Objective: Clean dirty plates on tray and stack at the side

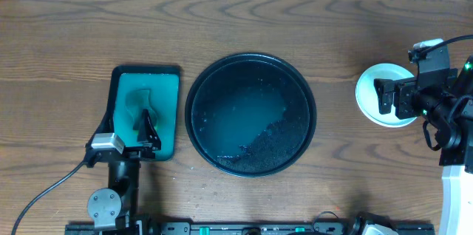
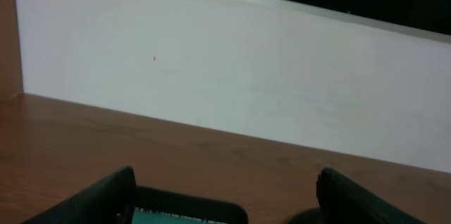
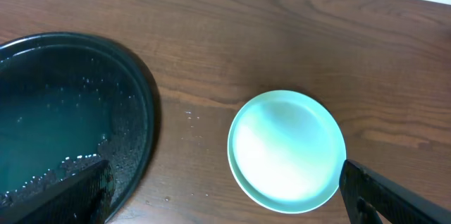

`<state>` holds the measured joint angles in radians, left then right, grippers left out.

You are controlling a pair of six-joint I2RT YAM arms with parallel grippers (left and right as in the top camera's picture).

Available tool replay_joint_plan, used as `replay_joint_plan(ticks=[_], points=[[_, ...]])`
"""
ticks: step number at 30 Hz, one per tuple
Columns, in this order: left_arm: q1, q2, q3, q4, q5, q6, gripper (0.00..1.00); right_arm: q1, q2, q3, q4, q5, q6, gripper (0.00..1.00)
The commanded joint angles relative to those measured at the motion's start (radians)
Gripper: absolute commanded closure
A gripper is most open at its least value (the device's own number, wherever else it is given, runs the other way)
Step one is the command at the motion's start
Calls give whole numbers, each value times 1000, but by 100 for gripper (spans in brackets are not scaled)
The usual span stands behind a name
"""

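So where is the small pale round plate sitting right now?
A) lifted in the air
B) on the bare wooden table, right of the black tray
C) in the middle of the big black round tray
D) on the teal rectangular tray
B: the overhead view shows the small pale round plate lying flat on the brown wooden table, apart from the large round glossy black tray, which holds only a wet film.

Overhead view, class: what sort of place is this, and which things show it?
Probably a robot lab bench for dishwashing practice: mounted robot arms, wet black tray, teal sponge tray.
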<state>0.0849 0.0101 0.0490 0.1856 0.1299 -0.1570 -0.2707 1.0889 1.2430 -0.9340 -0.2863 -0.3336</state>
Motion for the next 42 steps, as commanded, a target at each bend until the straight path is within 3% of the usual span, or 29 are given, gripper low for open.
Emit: replay_joint_plan(ticks=[1, 7, 11, 42], points=[[11, -9, -45, 8, -10, -5, 18, 16, -2, 6, -2, 2, -12, 1], [11, -9, -45, -78, -11, -5, 18, 16, -2, 6, -2, 2, -12, 1], [11, -9, -45, -250, -11, -4, 18, 16, -2, 6, -2, 2, -12, 1], [25, -6, -45, -248, -10, -1, 18, 16, -2, 6, -2, 2, -12, 1]])
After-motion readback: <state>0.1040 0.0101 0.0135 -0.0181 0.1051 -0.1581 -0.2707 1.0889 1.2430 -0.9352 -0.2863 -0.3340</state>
